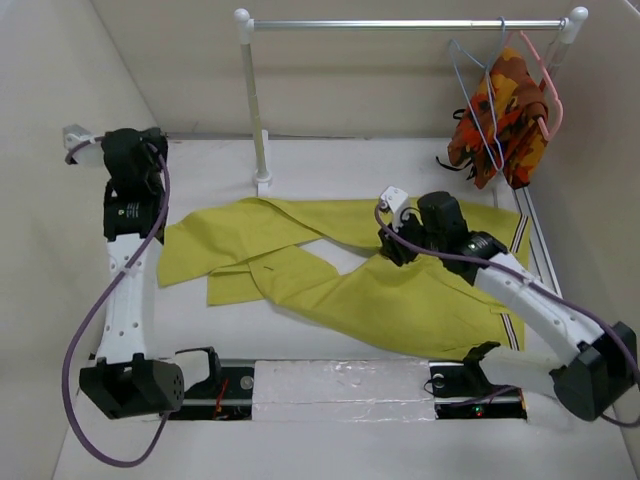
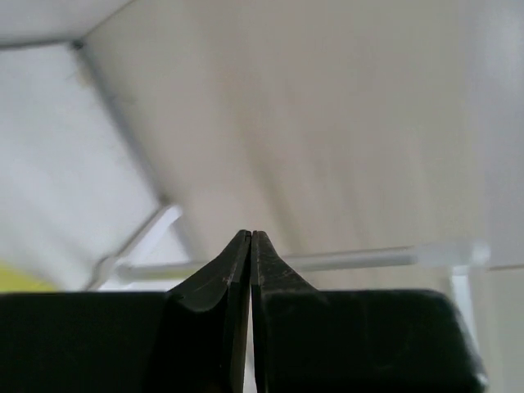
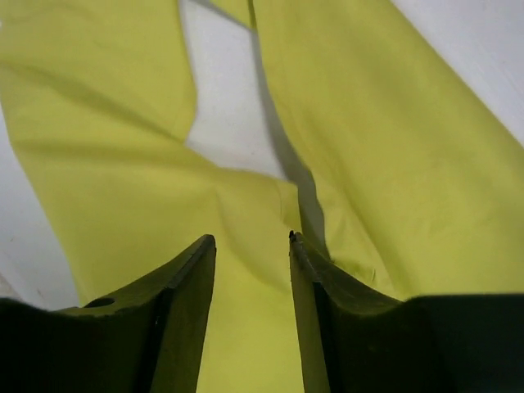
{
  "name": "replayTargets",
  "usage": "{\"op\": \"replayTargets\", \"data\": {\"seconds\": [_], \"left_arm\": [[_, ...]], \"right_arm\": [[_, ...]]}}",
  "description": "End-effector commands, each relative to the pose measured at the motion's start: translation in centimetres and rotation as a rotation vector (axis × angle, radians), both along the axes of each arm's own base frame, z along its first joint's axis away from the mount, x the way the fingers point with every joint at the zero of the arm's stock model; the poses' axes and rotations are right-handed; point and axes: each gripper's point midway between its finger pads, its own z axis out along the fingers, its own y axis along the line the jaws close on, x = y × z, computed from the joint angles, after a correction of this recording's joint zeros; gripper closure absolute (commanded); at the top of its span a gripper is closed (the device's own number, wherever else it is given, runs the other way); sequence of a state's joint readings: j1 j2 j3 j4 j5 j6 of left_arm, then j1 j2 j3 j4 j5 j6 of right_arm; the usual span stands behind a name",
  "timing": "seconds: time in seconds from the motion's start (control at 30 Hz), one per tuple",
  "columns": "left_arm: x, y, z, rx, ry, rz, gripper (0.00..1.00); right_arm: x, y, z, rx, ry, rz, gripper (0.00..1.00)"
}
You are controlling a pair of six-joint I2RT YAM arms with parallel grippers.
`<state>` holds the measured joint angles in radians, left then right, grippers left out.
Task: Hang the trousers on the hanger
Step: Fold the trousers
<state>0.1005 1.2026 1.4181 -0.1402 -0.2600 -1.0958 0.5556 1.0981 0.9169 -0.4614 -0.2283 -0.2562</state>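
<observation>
Counting up: one pair of soft mustard trousers [image 1: 350,270] lying rumpled on the table [image 1: 350,170], and two hangers on the metal rail [image 1: 400,24]: a thin pale-blue wire hanger [image 1: 468,56] and a thicker pink hanger [image 1: 553,100], by a patterned garment [image 1: 505,115]. Left hand [image 2: 250,235] is pressed together in the air, while right hand [image 3: 250,237] is spread just over the trousers, pinching nothing.

Mustard yellow-green trousers [image 1: 400,300] lie spread across the white tabletop [image 1: 350,170], legs pointing left and striped waistband at the right. The right claw [image 1: 388,248] is over their middle. At far right, a pale-blue hanger [image 1: 470,75], a pink hanger [image 1: 548,95] and an orange patterned garment [image 1: 505,110] hang from a rail [image 1: 400,24].
</observation>
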Motion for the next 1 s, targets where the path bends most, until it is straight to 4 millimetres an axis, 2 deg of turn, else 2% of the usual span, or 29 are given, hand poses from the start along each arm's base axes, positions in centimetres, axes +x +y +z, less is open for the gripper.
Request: {"op": "replayTargets", "data": {"seconds": [0.0, 0.03, 0.07, 0.1, 0.13, 0.17, 0.2, 0.23, 0.27, 0.3, 0.33, 0.37, 0.43, 0.47, 0.53, 0.6, 0.67, 0.73, 0.8, 0.87, 0.97], "left_arm": [[1.6, -1.6, -14.8, -0.016, 0.328, -0.114, 0.95], [1.5, -1.6, -15.2, -0.019, 0.343, -0.115, 0.88], [1.7, -1.6, -17.5, -0.013, 0.419, -0.125, 0.84], [2.2, -1.1, -18.4, 0.029, 0.481, -0.122, 0.78], [2.6, -0.6, -22.5, 0.029, 0.621, -0.123, 0.63], [3.0, 0.0, -23.9, 0.036, 0.677, -0.123, 0.56], [3.9, 0.4, -23.9, 0.042, 0.696, -0.127, 0.48], [4.1, 0.8, -27.5, 0.019, 0.809, -0.137, 0.39], [4.3, 1.7, -28.5, -0.005, 0.836, -0.129, 0.37], [5.0, 2.1, -30.0, -0.028, 0.868, -0.131, 0.37], [5.3, 2.1, -30.4, -0.037, 0.87, -0.129, 0.31], [5.5, 2.7, -30.9, -0.052, 0.873, -0.124, 0.28], [6.1, 3.8, -32.3, -0.083, 0.881, -0.112, 0.2], [6.2, 4.4, -32.9, -0.105, 0.889, -0.11, 0.19], [6.4, 4.8, -34.8, -0.132, 0.937, -0.116, 0.16], [6.7, 5.5, -36.4, -0.136, 0.989, -0.115, 0.17], [6.6, 5.6, -37.2, -0.129, 1.018, -0.121, 0.16], [6.9, 5.6, -37.7, -0.122, 1.021, -0.131, 0.18], [6.9, 5.6, -38.1, -0.122, 1.027, -0.131, 0.19], [6.7, 5.7, -38.7, -0.124, 1.043, -0.131, 0.23], [6.4, 5.6, -39.7, -0.132, 1.071, -0.136, 0.31]], "right_arm": [[5.4, 5.9, 2.0, 0.06, -0.057, 0.12, 0.88], [5.4, 5.9, 2.0, 0.06, -0.056, 0.121, 0.88], [5.7, 7.4, 1.7, 0.056, -0.047, 0.164, 0.98], [6.2, 8.4, 1.3, 0.05, -0.032, 0.181, 1.0], [7.6, 10.2, 0.7, 0.047, -0.017, 0.204, 1.0], [7.8, 11.7, 0.5, 0.049, -0.015, 0.222, 1.0], [8.5, 12.8, 0.5, 0.058, -0.023, 0.223, 1.0], [8.9, 13.8, 0.2, 0.057, -0.016, 0.227, 0.94], [10.5, 15.3, -0.3, 0.05, -0.01, 0.222, 0.84], [11.1, 16.3, -0.6, 0.049, -0.008, 0.219, 0.73], [11.5, 17.4, -1.0, 0.049, -0.003, 0.224, 0.59], [13.1, 18.8, -1.7, 0.054, 0.0, 0.222, 0.54], [14.0, 20.8, -2.8, 0.055, 0.011, 0.222, 0.43], [15.7, 22.1, -3.5, 0.055, 0.006, 0.216, 0.4], [16.0, 23.8, -4.2, 0.047, 0.016, 0.231, 0.39], [17.4, 25.4, -4.7, 0.037, 0.005, 0.221, 0.38], [18.7, 25.5, -5.5, 0.01, -0.004, 0.187, 0.38], [19.8, 26.0, -7.3, -0.007, 0.0, 0.167, 0.39], [20.1, 25.8, -7.8, -0.022, 0.001, 0.15, 0.41], [20.5, 25.4, -9.4, -0.047, 0.006, 0.118, 0.43], [21.1, 24.9, -11.0, -0.054, 0.03, 0.083, 0.53]]}}
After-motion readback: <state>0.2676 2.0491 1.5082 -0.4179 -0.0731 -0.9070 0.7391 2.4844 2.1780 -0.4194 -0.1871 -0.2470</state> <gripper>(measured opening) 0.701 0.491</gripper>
